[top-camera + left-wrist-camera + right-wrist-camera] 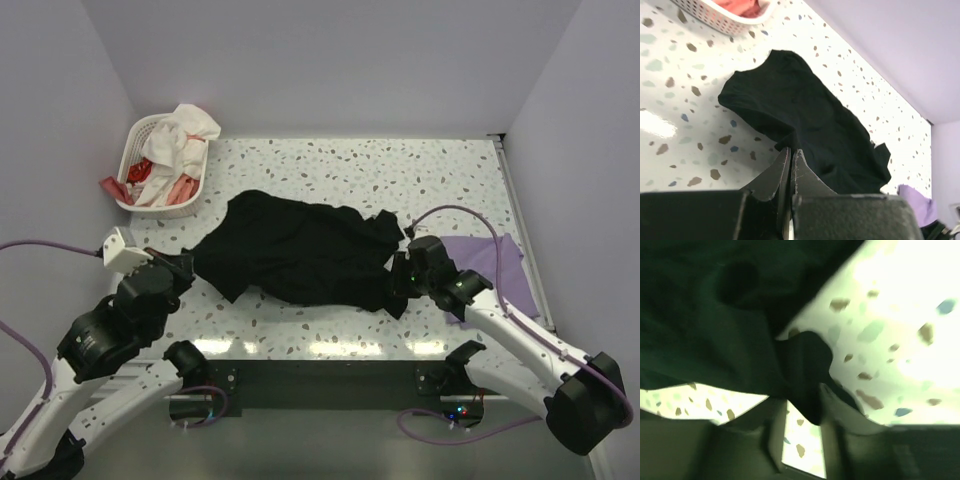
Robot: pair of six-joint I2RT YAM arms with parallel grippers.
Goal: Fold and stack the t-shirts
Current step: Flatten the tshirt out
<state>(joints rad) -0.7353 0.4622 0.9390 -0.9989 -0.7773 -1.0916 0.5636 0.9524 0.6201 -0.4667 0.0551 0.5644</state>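
Observation:
The black t-shirt (300, 250) lies crumpled and spread across the middle of the table; it also shows in the left wrist view (805, 115). My left gripper (188, 262) is at its left corner, and in the left wrist view the gripper (790, 150) is shut on the black cloth's edge. My right gripper (398, 272) is at the shirt's right edge; in the blurred right wrist view the gripper (802, 400) is partly open around a bunched fold of the black shirt (715, 330). The lavender t-shirt (495, 258) lies flat at the right, partly under my right arm.
A white laundry basket (135, 150) with white and red clothes stands at the back left corner; its wall also shows in the left wrist view (715, 17). Walls close the table at back and sides. The lavender shirt's edge shows in the left wrist view (915, 200).

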